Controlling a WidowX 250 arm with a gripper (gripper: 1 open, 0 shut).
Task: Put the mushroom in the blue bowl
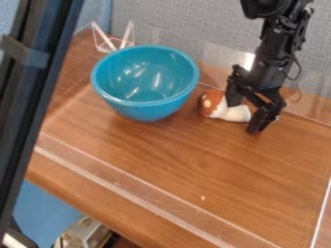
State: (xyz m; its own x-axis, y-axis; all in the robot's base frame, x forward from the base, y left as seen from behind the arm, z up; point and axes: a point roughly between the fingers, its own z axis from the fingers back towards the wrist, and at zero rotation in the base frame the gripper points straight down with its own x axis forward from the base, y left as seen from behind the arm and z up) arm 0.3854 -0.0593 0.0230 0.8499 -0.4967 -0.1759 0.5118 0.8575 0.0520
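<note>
The mushroom lies on its side on the wooden table, its reddish-brown cap toward the blue bowl and its white stem pointing right. My gripper points down over the stem end, open, with one black finger on each side of the stem. Whether the fingers touch it I cannot tell. The blue bowl stands upright just left of the mushroom, glossy turquoise and holding nothing.
A clear low wall rims the wooden table. A dark pole crosses the left foreground. A clear plastic stand sits behind the bowl at the back left corner.
</note>
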